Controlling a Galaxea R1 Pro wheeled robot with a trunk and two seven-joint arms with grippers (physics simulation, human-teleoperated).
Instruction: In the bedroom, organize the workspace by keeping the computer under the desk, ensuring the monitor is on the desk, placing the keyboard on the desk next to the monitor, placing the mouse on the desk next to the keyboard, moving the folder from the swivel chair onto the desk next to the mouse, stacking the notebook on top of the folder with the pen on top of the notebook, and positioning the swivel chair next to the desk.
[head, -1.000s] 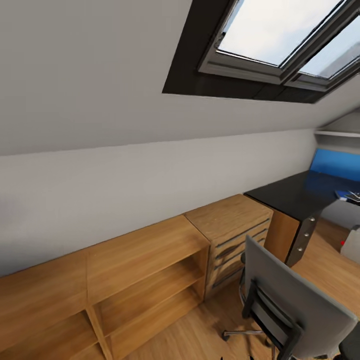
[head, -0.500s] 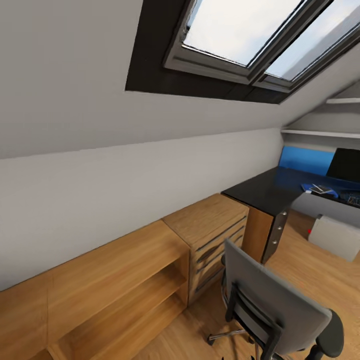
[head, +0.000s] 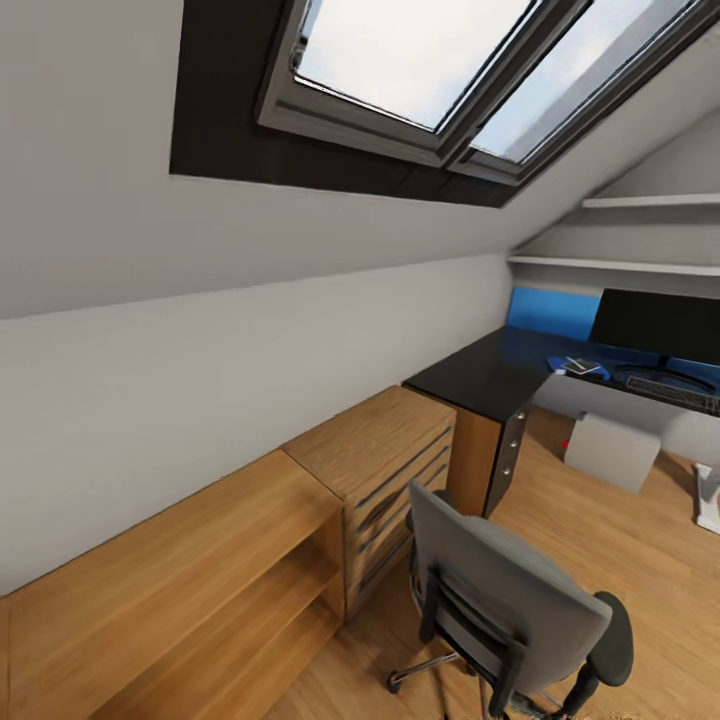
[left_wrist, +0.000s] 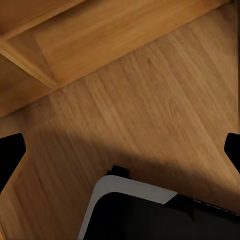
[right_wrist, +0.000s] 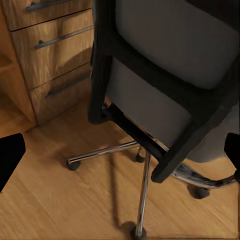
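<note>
Standing behind swivel chair (head: 510, 600); monitor (head: 655, 327), keyboard (head: 672, 392), folder (head: 578, 368) on tabletop (head: 480, 375); both jaws spread, empty.

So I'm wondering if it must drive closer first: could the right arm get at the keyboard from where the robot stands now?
Probably not. The keyboard lies on the desk far across the room, and the swivel chair stands between. The right gripper hangs near the chair's base.

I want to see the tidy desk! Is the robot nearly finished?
Nearly. The monitor and keyboard sit on the desk, and the blue folder lies there with something small on top. Both claws look empty. Left: the swivel chair stands apart from the desk. The mouse can't be made out.
</note>
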